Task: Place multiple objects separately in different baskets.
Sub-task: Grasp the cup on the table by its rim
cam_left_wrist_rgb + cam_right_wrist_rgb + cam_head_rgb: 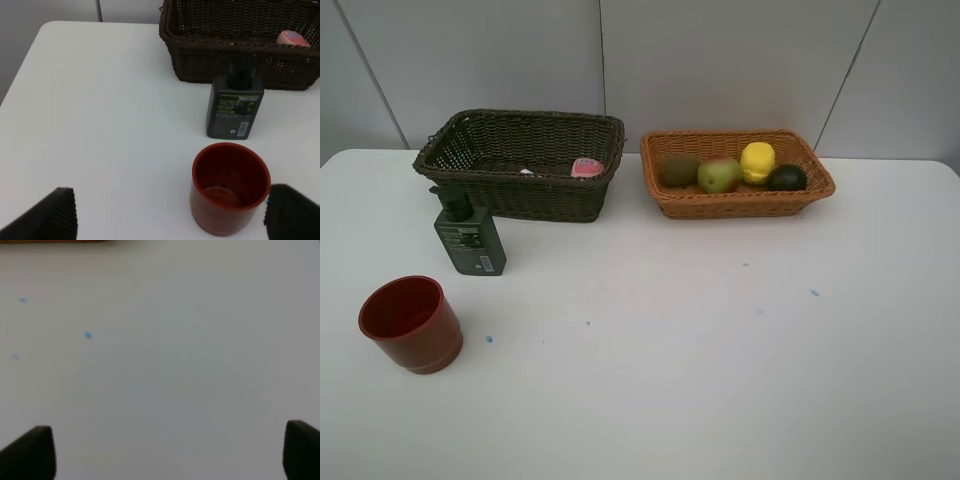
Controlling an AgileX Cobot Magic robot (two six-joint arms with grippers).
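The red cup (411, 323) stands upright on the table at the front left. The dark green pump bottle (470, 235) stands before the dark brown basket (510, 200). That basket holds the pink bottle (586, 168) and a small white thing, perhaps the marker (527, 172). The light tan basket (740, 205) holds the kiwi (679, 170), pear (719, 175), lemon (757, 162) and dark green fruit (786, 178). My left gripper (170, 220) is open, just short of the cup (230, 187), with the bottle (235, 107) beyond. My right gripper (170, 455) is open over bare table.
The white table (670, 350) runs to a grey wall behind the baskets. Its left edge shows in the left wrist view (20, 75). Small blue specks (88, 335) mark the tabletop. Neither arm shows in the exterior high view.
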